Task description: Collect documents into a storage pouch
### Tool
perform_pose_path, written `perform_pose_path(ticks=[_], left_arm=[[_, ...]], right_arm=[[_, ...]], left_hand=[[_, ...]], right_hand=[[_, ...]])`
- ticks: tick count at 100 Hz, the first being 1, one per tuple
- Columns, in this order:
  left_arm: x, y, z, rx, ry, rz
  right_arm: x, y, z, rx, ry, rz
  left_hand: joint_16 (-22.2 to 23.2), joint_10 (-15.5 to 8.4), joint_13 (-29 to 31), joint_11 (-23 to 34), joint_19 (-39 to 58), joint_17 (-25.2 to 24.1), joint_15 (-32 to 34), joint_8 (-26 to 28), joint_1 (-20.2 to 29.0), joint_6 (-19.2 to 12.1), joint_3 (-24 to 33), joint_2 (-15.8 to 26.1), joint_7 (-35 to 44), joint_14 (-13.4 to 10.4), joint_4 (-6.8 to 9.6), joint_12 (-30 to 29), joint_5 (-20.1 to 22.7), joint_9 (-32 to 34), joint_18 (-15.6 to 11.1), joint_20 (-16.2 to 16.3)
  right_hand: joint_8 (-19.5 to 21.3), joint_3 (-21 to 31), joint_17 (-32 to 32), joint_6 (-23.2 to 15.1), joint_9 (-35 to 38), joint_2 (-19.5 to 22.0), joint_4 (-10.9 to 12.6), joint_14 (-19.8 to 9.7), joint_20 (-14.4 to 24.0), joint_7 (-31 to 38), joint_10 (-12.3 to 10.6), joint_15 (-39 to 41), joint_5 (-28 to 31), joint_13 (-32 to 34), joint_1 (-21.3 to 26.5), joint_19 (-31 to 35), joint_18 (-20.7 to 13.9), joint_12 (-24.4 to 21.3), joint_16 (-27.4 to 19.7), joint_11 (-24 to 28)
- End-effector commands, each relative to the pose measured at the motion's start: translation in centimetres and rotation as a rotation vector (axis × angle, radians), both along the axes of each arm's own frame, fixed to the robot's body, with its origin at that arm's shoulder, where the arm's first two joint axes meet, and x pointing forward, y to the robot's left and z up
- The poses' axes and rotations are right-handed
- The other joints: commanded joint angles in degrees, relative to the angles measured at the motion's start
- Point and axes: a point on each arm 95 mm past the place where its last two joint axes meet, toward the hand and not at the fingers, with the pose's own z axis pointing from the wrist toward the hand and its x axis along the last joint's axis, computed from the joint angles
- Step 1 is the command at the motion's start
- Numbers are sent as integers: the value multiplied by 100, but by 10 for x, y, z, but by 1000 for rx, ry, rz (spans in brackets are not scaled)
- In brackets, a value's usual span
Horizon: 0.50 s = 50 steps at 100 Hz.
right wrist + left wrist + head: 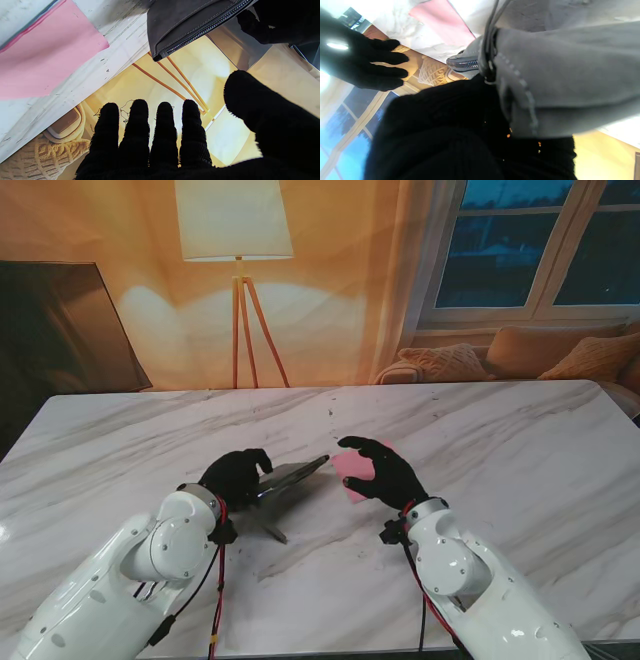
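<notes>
Pouch (290, 477) — grey, zippered — is clamped in the left hand (236, 475), its free end tilted up off the marble table (520, 450) toward the right hand (385, 472). That hand hovers with fingers spread, holding nothing, over a pink document (350, 467) lying flat. Bare marble surrounds both hands. Only the wrist views show the zipper teeth (200, 32). No writing is legible.

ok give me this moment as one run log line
left robot hand: holds grey pouch | right robot hand: open over pink document | document: on table
</notes>
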Motion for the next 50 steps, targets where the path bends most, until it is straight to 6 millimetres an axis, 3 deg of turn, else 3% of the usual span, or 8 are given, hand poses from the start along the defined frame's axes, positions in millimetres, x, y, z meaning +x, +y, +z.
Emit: perform_pose_path(ticks=[1,50], left_arm=[[-4,-14,8,-32,-6,-38],[-14,-33,15,-131,17,-108]], right_arm=[[4,6,1,-9,16,15],[11,18,-17,-99,73,76]], left_hand=[[86,-338,168,409,-10,-194,126,43,594,-64,566,7,-49,19,159,401,48,475,-226,154],[110,-359,160,366,1,-225,106,53,597,-90,541,25,-65,8,169,459,74,477,-268,157]], right_hand=[[6,220,-4,-209,50,-197,-51,-65,-64,75,-199,88,99,32,89,29,-170,2,-1,14],[17,348,-352,-204,151,-831,-191,-283,-401,377,-271,48,511,-394,357,-323,-424,11,-102,20]])
